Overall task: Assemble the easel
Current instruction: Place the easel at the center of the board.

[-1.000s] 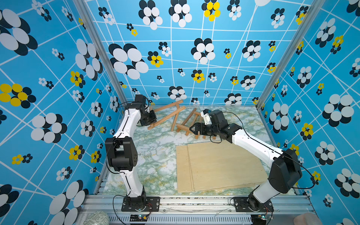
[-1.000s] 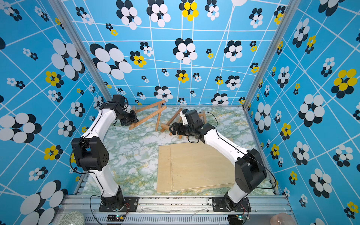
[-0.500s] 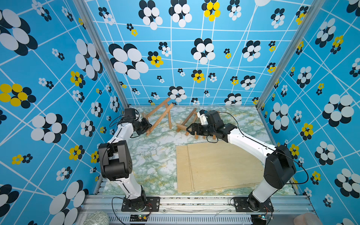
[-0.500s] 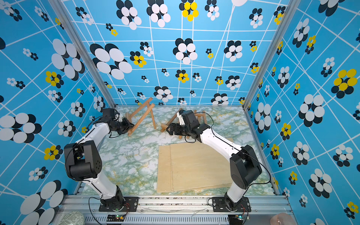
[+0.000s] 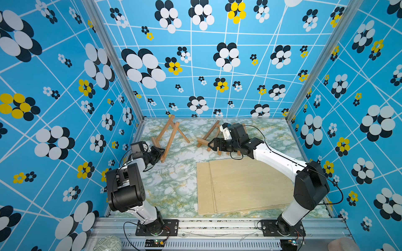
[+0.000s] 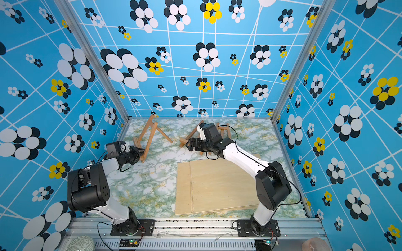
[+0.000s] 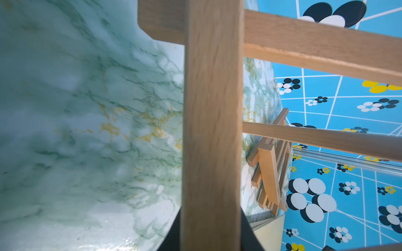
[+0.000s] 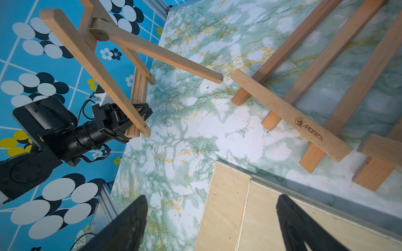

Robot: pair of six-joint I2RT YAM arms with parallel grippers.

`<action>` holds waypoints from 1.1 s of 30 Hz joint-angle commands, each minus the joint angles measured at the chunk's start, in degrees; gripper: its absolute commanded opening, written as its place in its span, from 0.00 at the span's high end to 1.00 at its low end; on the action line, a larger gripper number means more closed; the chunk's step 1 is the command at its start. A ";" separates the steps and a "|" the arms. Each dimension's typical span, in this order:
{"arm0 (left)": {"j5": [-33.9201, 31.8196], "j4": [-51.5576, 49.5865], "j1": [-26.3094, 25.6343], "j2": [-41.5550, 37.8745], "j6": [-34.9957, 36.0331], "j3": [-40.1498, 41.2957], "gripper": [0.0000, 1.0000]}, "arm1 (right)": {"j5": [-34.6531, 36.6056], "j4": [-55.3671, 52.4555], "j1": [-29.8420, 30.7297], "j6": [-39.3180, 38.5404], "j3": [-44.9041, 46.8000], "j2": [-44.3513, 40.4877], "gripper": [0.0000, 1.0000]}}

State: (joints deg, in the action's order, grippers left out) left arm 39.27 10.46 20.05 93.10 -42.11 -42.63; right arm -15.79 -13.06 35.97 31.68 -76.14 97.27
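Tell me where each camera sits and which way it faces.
Both top views: high at the front, looking down on the table; left arm and right arm show whole.
Left wrist: on the left arm, looking along the standing easel toward the flat easel; its fingers show.
Right wrist: on the right arm, facing the left gripper; its open fingers show.
Shared: both wrist views show the flat easel.

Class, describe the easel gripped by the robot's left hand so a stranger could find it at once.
On the green marbled table, look to the far end, near the left wall. There the wooden easel stands on spread legs, one leg's foot clamped in the left hand. The second easel, to its right, lies collapsed with nothing gripping it.
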 commanded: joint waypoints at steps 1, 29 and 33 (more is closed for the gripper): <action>-3.05 9.06 1.11 -1.29 -2.57 3.64 1.00 | -0.38 -0.96 0.42 -1.65 0.00 0.66 0.05; -4.90 10.14 1.73 -2.06 -1.71 10.42 0.05 | 2.37 -4.33 0.38 -5.14 3.95 -3.97 0.05; -7.10 4.44 3.34 -8.38 -0.17 12.89 0.01 | 2.84 -5.44 0.38 -6.00 4.06 -4.70 0.04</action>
State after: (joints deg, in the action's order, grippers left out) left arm 34.63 20.60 22.02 88.99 -44.45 -31.46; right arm -14.00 -16.14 35.99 27.49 -72.99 94.94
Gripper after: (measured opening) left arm 0.990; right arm 0.956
